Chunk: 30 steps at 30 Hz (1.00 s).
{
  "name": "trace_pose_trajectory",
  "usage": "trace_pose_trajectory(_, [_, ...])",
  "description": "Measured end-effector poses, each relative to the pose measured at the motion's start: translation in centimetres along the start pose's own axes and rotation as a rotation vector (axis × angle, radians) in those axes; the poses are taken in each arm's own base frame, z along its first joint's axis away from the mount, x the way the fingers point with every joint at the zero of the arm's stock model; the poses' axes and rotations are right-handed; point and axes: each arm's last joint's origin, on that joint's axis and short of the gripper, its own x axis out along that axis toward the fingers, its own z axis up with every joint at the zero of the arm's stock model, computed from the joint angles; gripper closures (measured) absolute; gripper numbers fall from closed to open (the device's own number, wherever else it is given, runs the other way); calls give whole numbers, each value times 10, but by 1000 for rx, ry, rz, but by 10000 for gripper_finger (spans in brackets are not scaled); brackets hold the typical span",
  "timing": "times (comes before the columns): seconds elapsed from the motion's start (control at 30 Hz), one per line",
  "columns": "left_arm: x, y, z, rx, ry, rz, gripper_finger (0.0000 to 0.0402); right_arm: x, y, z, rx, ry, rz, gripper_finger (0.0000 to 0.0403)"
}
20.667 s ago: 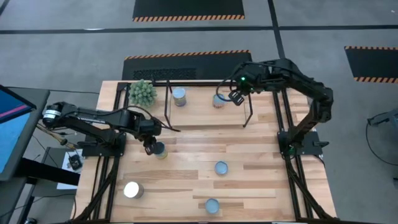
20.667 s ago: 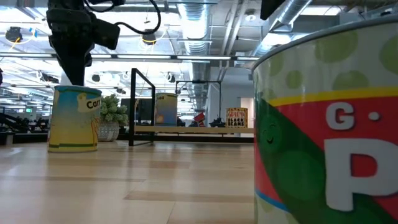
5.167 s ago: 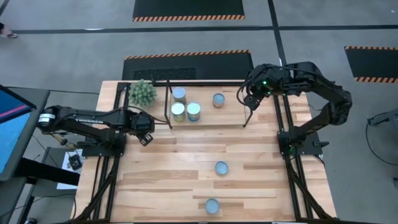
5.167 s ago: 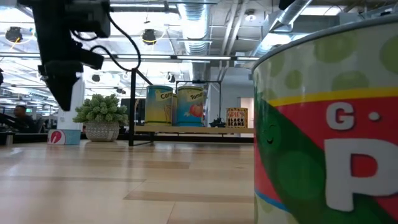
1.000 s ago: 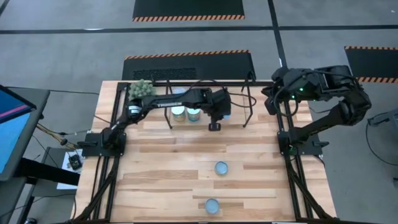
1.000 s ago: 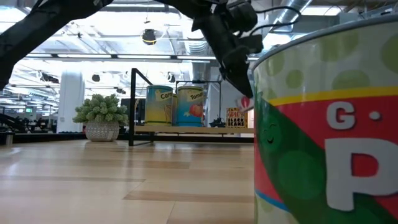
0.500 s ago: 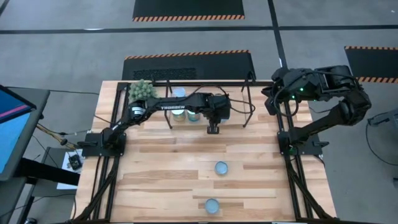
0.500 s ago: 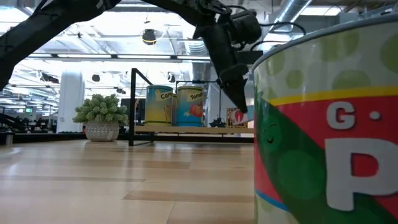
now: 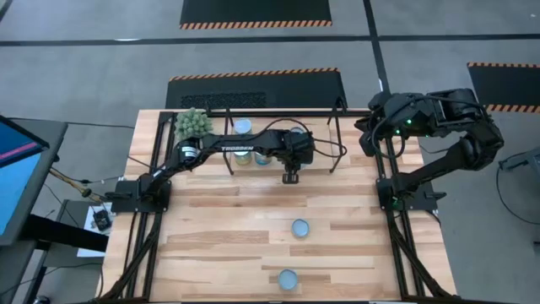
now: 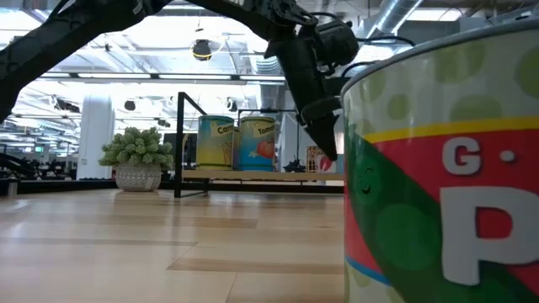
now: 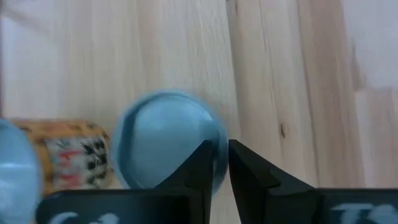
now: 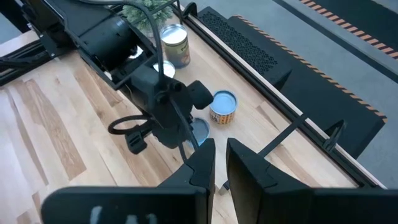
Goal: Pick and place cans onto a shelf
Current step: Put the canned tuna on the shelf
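Observation:
The shelf stands at the table's far side. Two tall cans stand on its board, and a third stands farther back. An orange-labelled can stands toward its right end. My left gripper reaches over the shelf's near edge, pointing down and shut on a small blue-topped can, which the arm hides in the high view. My right gripper hangs slightly open and empty by the table's far right post. Two more cans stand on the table. My left gripper comes from above, pointing down, with the rim of the blue-topped can between its two fingers: one fingertip over the top, the other outside the wall. The can stands upright. The big near can in the low view hides whether its base rests on the board.
A spiky green plant stands at the shelf's left end. Black frame rails edge the table's sides. One table can fills the low view's right. Bare wood lies between the shelf and the two table cans.
My left gripper has come down over the shelf's right part from the table's left side, staying pointed down. My right arm has risen and moved a little to the right.

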Motion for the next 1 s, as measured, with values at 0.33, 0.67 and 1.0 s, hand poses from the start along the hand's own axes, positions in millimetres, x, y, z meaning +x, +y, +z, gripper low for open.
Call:
trace_pose_trajectory(0.33, [-3,3,5,-23,-6,33,340,0,0,0,0,1,2,338])
trace_pose_trajectory(0.67, [-40,10,18,-66,-16,29,333,0,0,0,0,4,7,338])
trace_pose_trajectory(1.0, [-25,3,-8,-101,234,29,333,0,1,0,0,11,19,338])
